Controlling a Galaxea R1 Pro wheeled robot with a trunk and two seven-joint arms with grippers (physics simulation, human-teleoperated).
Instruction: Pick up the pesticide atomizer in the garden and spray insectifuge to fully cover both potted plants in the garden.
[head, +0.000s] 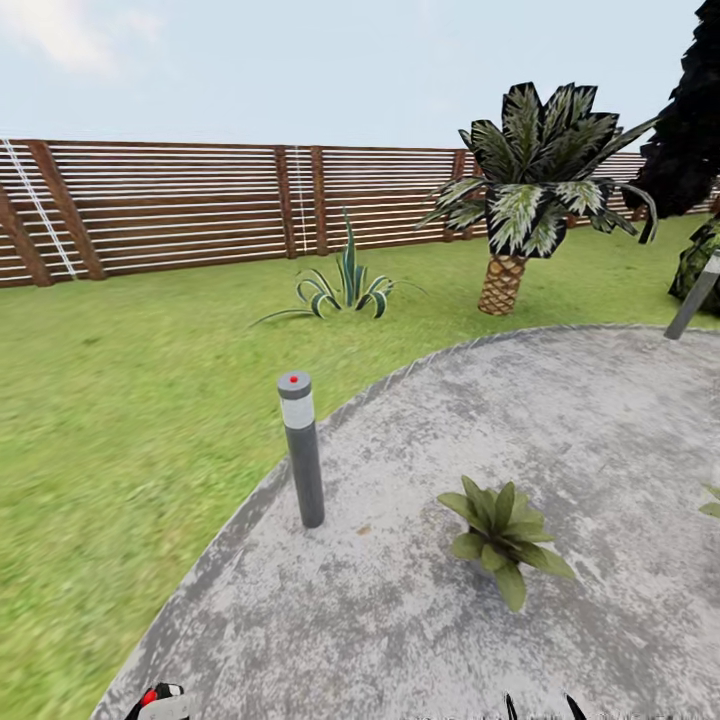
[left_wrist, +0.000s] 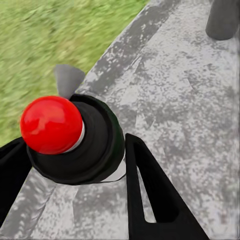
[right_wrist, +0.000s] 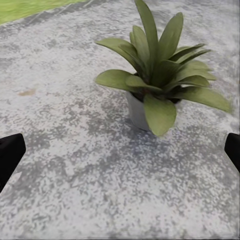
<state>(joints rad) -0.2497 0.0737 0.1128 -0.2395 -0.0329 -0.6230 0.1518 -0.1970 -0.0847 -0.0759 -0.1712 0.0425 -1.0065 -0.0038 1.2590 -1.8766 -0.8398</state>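
Observation:
The pesticide atomizer (left_wrist: 85, 145), dark with a red tip, sits between the black fingers (left_wrist: 150, 200) of my left gripper (left_wrist: 75, 150), which is shut on it above the patio's edge. In the head view its red tip and white head (head: 155, 702) peek in at the bottom left. One potted plant (head: 500, 540) stands on the stone patio ahead. The right wrist view sees it close up (right_wrist: 160, 75) in its grey pot. My right gripper (right_wrist: 120, 150) is open, short of the plant, and its fingertips (head: 512, 708) show at the head view's bottom edge. Leaves of a second potted plant (head: 712, 500) poke in at the right edge.
A grey bollard lamp (head: 300, 450) with a red dot stands at the patio's rim, left of the plant. Lawn (head: 120, 420) lies to the left. Farther back are a striped agave (head: 345, 285), a palm (head: 525, 190), a wooden fence (head: 180, 205) and another lamp (head: 695, 295).

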